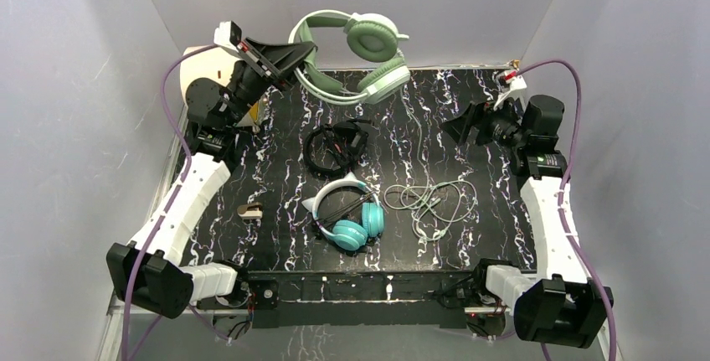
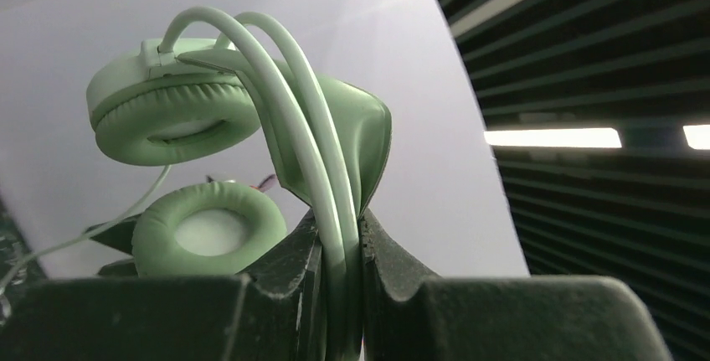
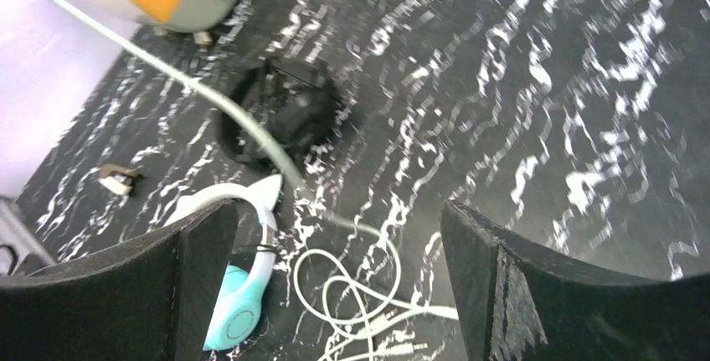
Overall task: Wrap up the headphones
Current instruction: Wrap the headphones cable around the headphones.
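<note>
My left gripper (image 1: 295, 53) is shut on the headband of the pale sage-green headset (image 1: 368, 43) and holds it up above the table's back edge; its band sits between my fingers in the left wrist view (image 2: 339, 235). Its light cable (image 1: 431, 202) hangs down and lies in loose loops on the table, also in the right wrist view (image 3: 368, 294). The all-black headset (image 1: 335, 145) lies mid-table. The teal headset with the white cat-ear band (image 1: 352, 214) lies near the front. My right gripper (image 1: 456, 126) is open and empty, above the table's right side.
The black marbled table (image 1: 469, 235) has grey walls on three sides. A small tan and white object (image 1: 249, 209) lies at front left. A round white device (image 1: 205, 64) stands at the back left corner.
</note>
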Available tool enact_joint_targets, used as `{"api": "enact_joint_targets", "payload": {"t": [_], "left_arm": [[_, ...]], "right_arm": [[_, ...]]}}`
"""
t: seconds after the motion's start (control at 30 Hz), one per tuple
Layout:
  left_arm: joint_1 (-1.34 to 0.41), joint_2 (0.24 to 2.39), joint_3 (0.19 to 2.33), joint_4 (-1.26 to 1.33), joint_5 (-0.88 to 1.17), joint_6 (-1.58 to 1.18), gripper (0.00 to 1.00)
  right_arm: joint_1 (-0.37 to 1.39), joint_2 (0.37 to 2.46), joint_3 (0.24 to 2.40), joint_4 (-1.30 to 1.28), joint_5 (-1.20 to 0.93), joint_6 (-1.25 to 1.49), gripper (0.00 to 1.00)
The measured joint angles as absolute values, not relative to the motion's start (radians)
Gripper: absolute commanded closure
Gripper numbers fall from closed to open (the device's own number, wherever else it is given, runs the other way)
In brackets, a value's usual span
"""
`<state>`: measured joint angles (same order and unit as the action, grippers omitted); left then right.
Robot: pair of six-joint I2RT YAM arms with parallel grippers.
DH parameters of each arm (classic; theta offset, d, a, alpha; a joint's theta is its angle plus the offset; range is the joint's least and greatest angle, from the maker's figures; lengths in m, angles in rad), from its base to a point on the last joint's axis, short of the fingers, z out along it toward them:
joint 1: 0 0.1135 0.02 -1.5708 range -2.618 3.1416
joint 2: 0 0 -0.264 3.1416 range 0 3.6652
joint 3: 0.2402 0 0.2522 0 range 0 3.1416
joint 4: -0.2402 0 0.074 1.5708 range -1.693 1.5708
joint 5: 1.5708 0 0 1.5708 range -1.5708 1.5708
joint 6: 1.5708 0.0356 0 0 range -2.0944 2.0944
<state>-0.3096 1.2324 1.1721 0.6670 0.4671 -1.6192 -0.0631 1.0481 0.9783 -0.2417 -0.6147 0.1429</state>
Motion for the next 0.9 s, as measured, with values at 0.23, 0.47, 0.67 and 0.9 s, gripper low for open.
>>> {"api": "enact_joint_targets", "payload": {"t": [0.23, 0.47, 0.67, 0.9], "left_arm": [[-0.311, 1.246, 1.317, 0.737, 0.490, -1.712, 1.00], [-0.311, 1.282, 1.446, 0.767, 0.481, -1.752, 1.00], [-0.311, 1.338, 1.538, 0.767, 0.450, -1.758, 1.00], [-0.311, 1.405, 1.644, 0.753, 0.422, -1.759, 1.00]], "right_arm": [[-0.037, 1.076, 0.965, -0.041, -0.814, 0.156, 0.02], [0.093, 1.055, 0.853, 0.123, -0.844, 0.156, 0.01], [0.099, 1.009, 0.738, 0.232, -0.828, 0.188, 0.04], [0.120, 0.914, 0.538, 0.413, -0.823, 0.313, 0.03]]}}
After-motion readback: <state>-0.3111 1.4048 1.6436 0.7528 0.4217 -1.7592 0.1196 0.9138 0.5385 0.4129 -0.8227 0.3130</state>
